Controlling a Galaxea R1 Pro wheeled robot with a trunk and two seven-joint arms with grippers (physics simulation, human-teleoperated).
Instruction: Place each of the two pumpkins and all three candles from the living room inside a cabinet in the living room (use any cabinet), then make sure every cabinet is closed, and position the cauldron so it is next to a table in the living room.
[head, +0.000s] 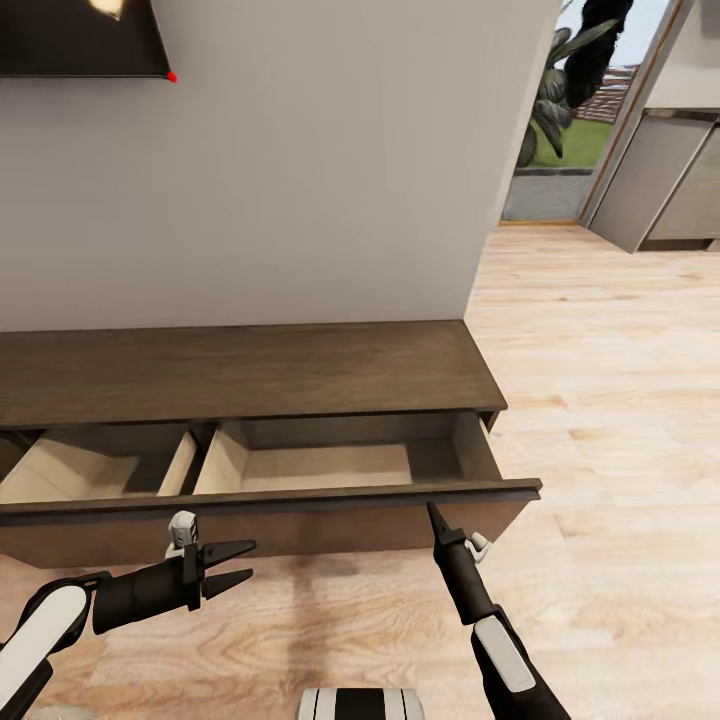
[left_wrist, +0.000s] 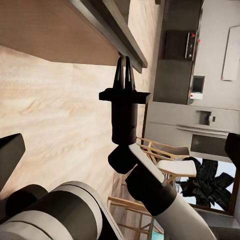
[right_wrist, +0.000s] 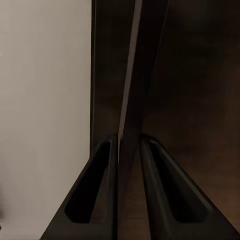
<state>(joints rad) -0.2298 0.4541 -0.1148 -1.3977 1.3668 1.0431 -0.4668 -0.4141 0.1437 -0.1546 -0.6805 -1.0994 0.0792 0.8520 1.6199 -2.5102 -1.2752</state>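
Note:
The long dark brown cabinet (head: 250, 370) stands against the wall with its wide drawer pulled out. Two pale beige compartments (head: 320, 466) show nothing inside. My right gripper (head: 432, 512) reaches up to the drawer front (head: 300, 530) and is shut on its top edge. The right wrist view shows my right gripper (right_wrist: 127, 141) with both fingers (right_wrist: 92, 195) straddling that thin edge (right_wrist: 131, 90). In the left wrist view the right gripper (left_wrist: 123, 65) meets the drawer rim. My left gripper (head: 240, 565) hangs open in front of the drawer, holding nothing. Pumpkins, candles and cauldron are out of view.
A dark TV (head: 80, 40) hangs on the white wall above the cabinet. Wood floor (head: 600, 400) stretches to the right toward a glass door with plants (head: 560, 90) and grey kitchen units (head: 670, 180). Wooden chairs (left_wrist: 170, 160) appear in the left wrist view.

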